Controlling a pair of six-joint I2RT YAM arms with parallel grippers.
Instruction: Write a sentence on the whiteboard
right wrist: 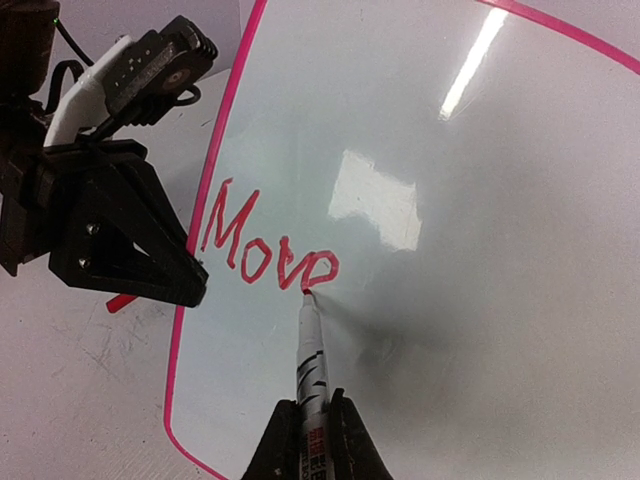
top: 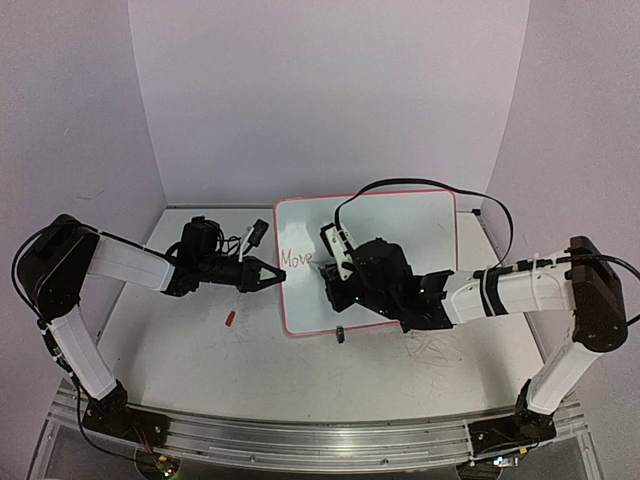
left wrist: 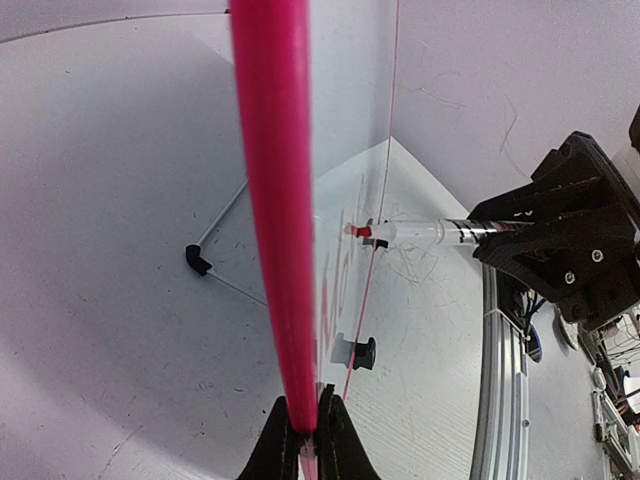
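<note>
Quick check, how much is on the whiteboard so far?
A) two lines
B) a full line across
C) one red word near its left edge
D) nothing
C: only the red word "Move" sits by the left rim of the whiteboard, the marker tip at its last letter.

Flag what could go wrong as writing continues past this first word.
The left end effector pinches only the thin red rim of the whiteboard, so marker pressure might slide the board and skew the sentence. The right end effector holds the marker at a slant; if it slips in the grip, strokes could break.
</note>
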